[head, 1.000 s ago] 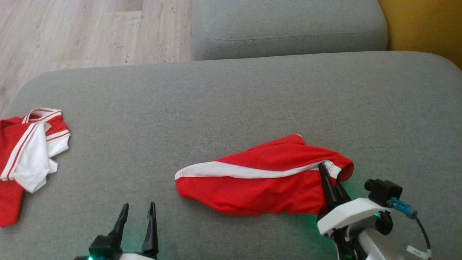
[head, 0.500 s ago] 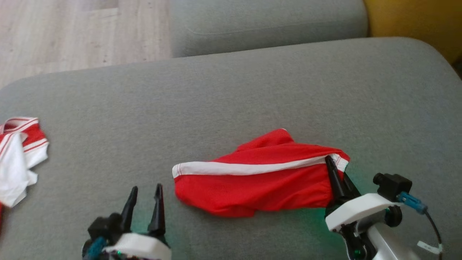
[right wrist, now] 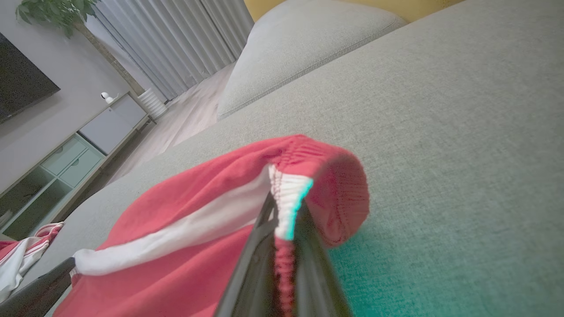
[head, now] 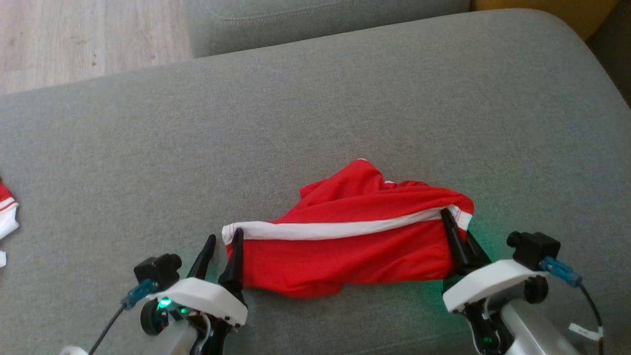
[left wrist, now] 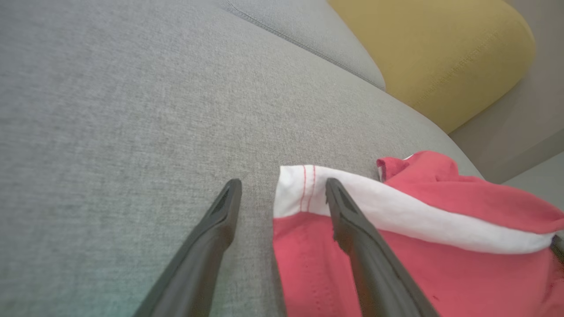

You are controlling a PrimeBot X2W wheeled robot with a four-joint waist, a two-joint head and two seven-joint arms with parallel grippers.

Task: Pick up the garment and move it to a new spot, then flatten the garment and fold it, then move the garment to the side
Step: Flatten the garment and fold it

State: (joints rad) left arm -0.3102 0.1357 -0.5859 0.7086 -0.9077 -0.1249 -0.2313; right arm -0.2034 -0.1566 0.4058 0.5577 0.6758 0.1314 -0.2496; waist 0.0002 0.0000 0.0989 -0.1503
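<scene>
- On the broad grey seat cushion (head: 345,98), towards its near edge, lies the red garment (head: 345,246); a white stripe runs along its length, and a crumpled fold humps up on its far side.
- At the garment's right end, the right pincer (head: 452,221) is clamped tight on the gathered waistband; in the right wrist view, the red and white elastic is pinched between the two dark fingers, and the hem curls over in a loop just beyond them.
- At the garment's left end, the left pincer (head: 225,234) stands wide and holds nothing; in the left wrist view, one finger lies over the corner of the white stripe and the other over bare cushion just beside the cloth; I cannot tell whether either tip touches.
- Far to the left, a second red-and-white cloth (head: 6,212) lies on the same cushion, well apart from both arms.
- Green light from the wrists tints the cushion beside each pincer.
- Beyond the seat are another grey cushion (head: 296,19), a yellow cushion (left wrist: 440,57) and a pale wood floor (head: 74,39); further off, the right wrist view shows a low cabinet (right wrist: 66,163), grey curtains (right wrist: 176,35) and a leafy plant (right wrist: 57,13).
</scene>
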